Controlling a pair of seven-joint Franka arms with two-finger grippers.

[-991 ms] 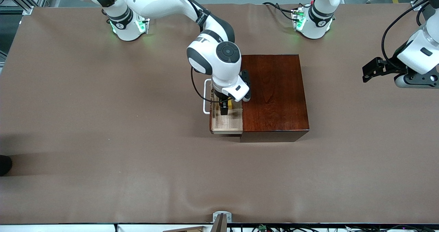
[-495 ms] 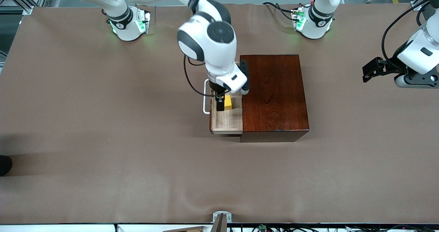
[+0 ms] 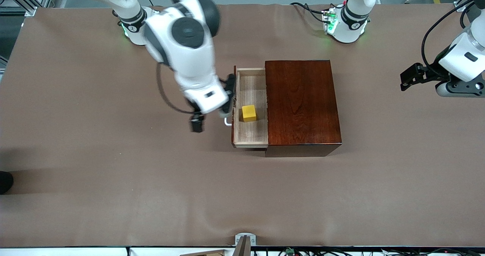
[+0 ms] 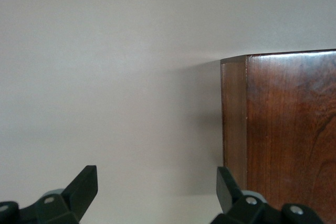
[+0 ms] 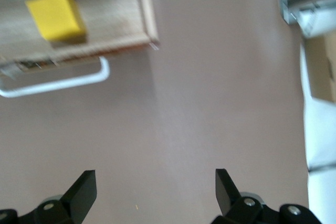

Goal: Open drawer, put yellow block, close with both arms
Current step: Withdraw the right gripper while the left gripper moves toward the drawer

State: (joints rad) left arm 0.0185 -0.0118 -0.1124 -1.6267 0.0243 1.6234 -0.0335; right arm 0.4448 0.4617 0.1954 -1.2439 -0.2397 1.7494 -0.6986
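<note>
The drawer [image 3: 250, 108] stands pulled out of the glossy reddish-brown box [image 3: 301, 104] around the middle of the surface [image 3: 113, 180], somewhat toward the edge where the robot bases stand; its tray projects toward the right arm's end. The yellow block [image 3: 249, 113] lies in the tray, in the half nearer the front camera, apart from the tray walls as far as the front view shows. It looks like a small, rigid, light cube that should sit still when the drawer slides, and it needs no more handling. The drawer itself seems stiff, unfinished wood with a dark front, probably running with some friction in the box, and the box looks heavy but glossy, so it might slip on the cloth-like surface when pushed. The best contact would likely be the flat drawer front or the white handle [image 5: 58, 80], pressed squarely near its middle so the tray does not skew and jam, while the box end toward the left arm is braced. The right gripper [image 3: 197, 123] hangs over the bare surface just beside the handle, its fingers [image 5: 84, 187] spread wide and holding nothing. The left gripper [image 3: 411, 76] hovers near the left arm's edge of the surface, well apart from the box, also spread open and empty, with the box's end face in its wrist view; that arm waits.
</note>
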